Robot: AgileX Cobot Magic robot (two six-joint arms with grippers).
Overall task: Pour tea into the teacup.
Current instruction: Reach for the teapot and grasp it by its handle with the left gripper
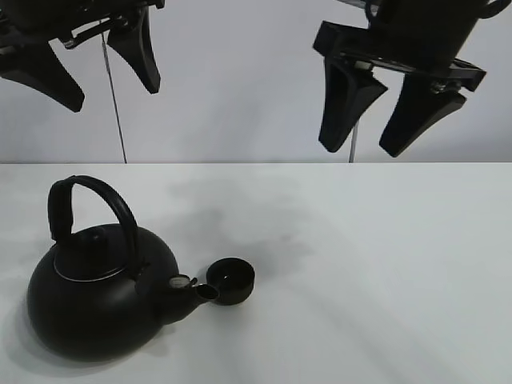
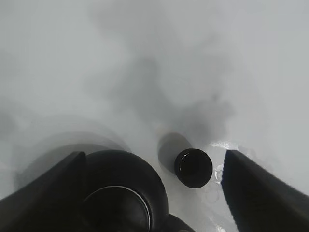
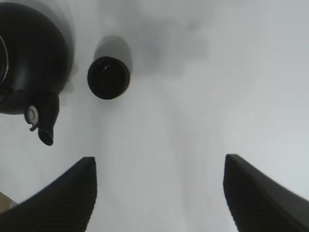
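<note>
A big round black kettle (image 1: 100,280) with an arched handle stands on the white table at the front left, spout pointing right. The small matte-black teacup (image 1: 230,281) sits just right of the spout tip. Both also show in the left wrist view, kettle (image 2: 118,193) and teacup (image 2: 193,167), and in the right wrist view, kettle (image 3: 29,58) and teacup (image 3: 108,77). My left gripper (image 1: 96,68) is open and empty, high above the kettle. My right gripper (image 1: 388,112) is open and empty, high above the table's right half.
The white table (image 1: 384,264) stretches right of the teacup. A white wall stands behind, with two thin vertical cables (image 1: 114,96) hanging in front of it.
</note>
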